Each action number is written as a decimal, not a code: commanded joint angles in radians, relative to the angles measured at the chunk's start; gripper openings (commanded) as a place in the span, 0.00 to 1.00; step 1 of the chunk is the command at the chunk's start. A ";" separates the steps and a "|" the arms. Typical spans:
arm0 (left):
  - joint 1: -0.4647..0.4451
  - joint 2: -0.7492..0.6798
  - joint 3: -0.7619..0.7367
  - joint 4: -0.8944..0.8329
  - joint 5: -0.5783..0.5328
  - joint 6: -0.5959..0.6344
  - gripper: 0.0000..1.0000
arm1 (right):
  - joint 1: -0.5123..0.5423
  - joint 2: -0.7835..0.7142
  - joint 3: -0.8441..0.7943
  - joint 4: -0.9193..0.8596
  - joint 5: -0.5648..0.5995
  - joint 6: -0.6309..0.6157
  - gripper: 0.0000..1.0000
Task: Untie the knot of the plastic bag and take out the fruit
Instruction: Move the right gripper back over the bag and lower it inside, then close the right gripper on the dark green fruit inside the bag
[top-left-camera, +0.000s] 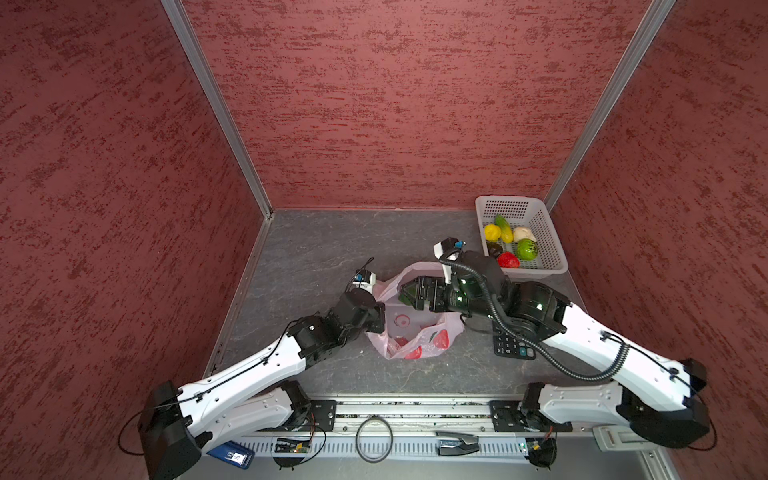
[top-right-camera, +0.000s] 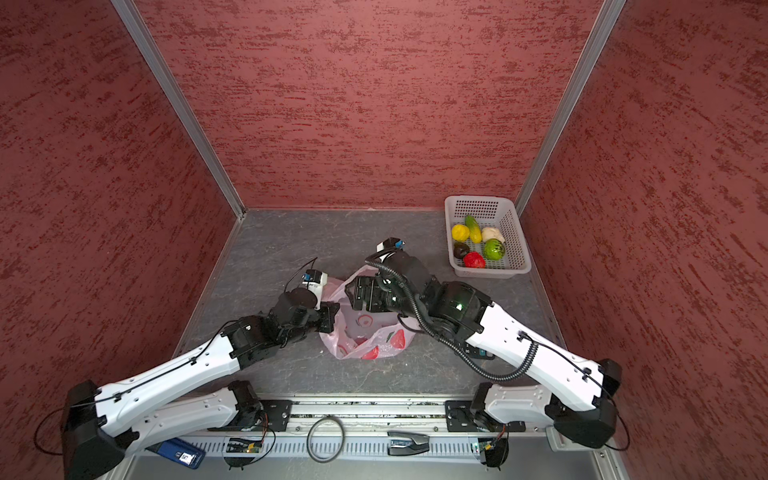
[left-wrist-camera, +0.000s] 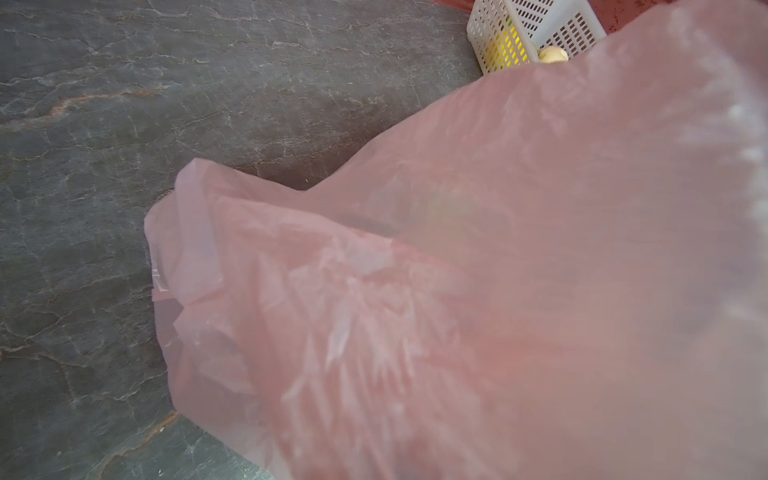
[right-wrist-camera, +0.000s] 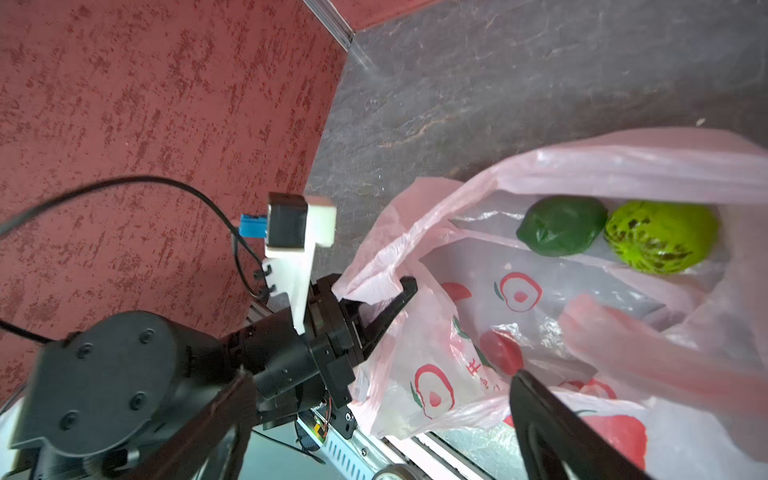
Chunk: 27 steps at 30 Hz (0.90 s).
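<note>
The pale pink plastic bag (top-left-camera: 419, 347) lies mid-table with its mouth standing open; the knot is not in view. My left gripper (top-left-camera: 380, 316) is shut on the bag's left rim, and the right wrist view shows the plastic pinched between its black fingers (right-wrist-camera: 399, 299). My right gripper (top-left-camera: 404, 294) hangs open over the bag's mouth, nothing between its fingers (right-wrist-camera: 540, 415). Inside the bag lie a dark green fruit (right-wrist-camera: 561, 224) and a bumpy green fruit (right-wrist-camera: 660, 237). Pink plastic (left-wrist-camera: 457, 291) fills the left wrist view and hides the jaws.
A white perforated basket (top-left-camera: 552, 232) at the back right holds several fruits, among them yellow (top-left-camera: 492, 232), cream (top-left-camera: 523, 234) and red (top-left-camera: 508, 260). A black calculator (top-left-camera: 513, 347) lies under my right arm. A ring (top-left-camera: 374, 444) and a stapler (top-left-camera: 457, 442) rest on the front rail.
</note>
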<state>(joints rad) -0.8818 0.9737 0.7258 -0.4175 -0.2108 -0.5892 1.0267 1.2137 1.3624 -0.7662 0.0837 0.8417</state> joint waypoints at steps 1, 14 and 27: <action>-0.008 -0.018 0.022 0.016 -0.008 0.003 0.00 | 0.032 0.007 -0.087 0.030 0.075 0.087 0.93; -0.047 -0.024 0.022 0.011 -0.046 -0.021 0.00 | 0.082 0.198 -0.220 0.086 0.168 -0.057 0.84; -0.050 -0.032 0.002 0.015 -0.062 -0.033 0.00 | 0.096 0.278 -0.356 -0.040 0.063 0.021 0.84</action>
<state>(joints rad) -0.9264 0.9516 0.7258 -0.4179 -0.2558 -0.6163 1.1080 1.5009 1.0145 -0.7372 0.1699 0.8139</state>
